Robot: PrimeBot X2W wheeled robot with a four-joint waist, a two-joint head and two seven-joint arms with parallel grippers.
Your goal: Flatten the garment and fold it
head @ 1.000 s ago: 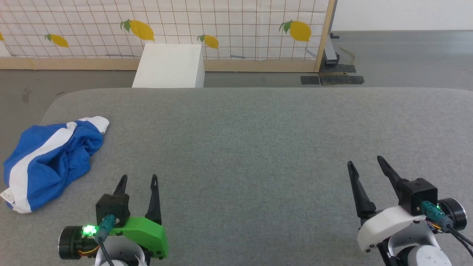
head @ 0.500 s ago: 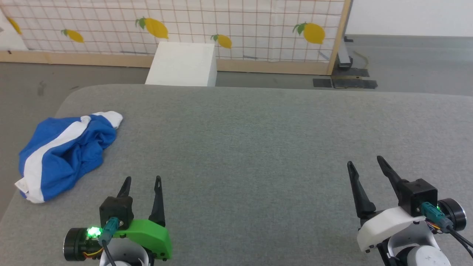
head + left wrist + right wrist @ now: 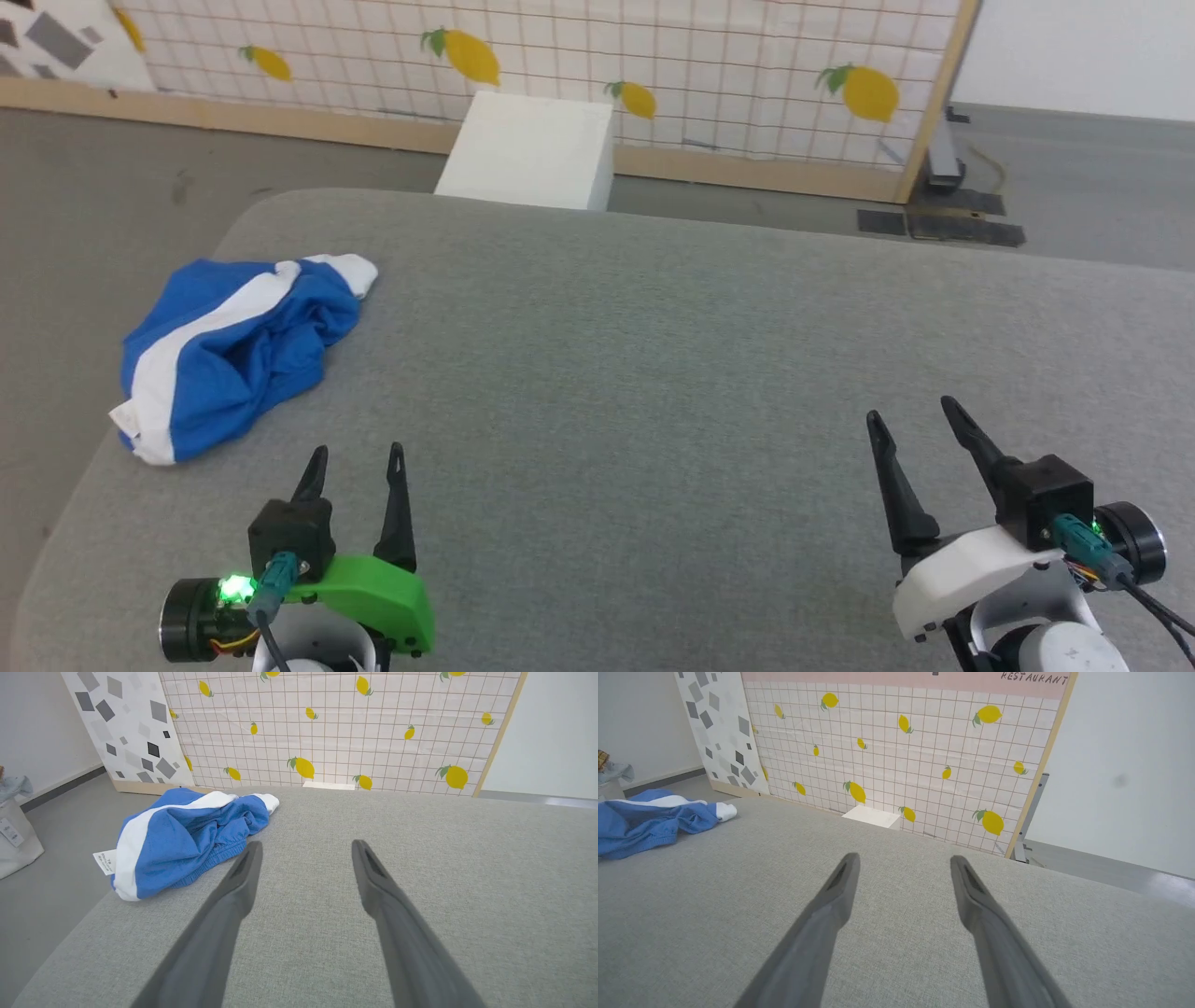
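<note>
The garment (image 3: 233, 350), royal-blue shorts with a white stripe, lies crumpled near the left edge of the grey table (image 3: 653, 373). A small white tag (image 3: 104, 861) sticks out at its near end, and one white end (image 3: 726, 810) points toward the far side. My left gripper (image 3: 358, 455) stands open at the lower left, just right of and nearer than the shorts (image 3: 187, 835), holding nothing. At the lower right my right gripper (image 3: 910, 415) is open too, far from the shorts (image 3: 649, 821). Lettering shows on the tag and on the screen behind the table.
A white box (image 3: 532, 149) stands on the floor behind the table, before a lemon-patterned screen (image 3: 653, 65). The table's rounded left edge (image 3: 75, 523) lies close to the shorts. A pale bag (image 3: 14, 844) sits on the floor at left.
The head camera has turned left, so the whole scene has shifted right in its view. The shorts lie as before, and both grippers have kept their open pose.
</note>
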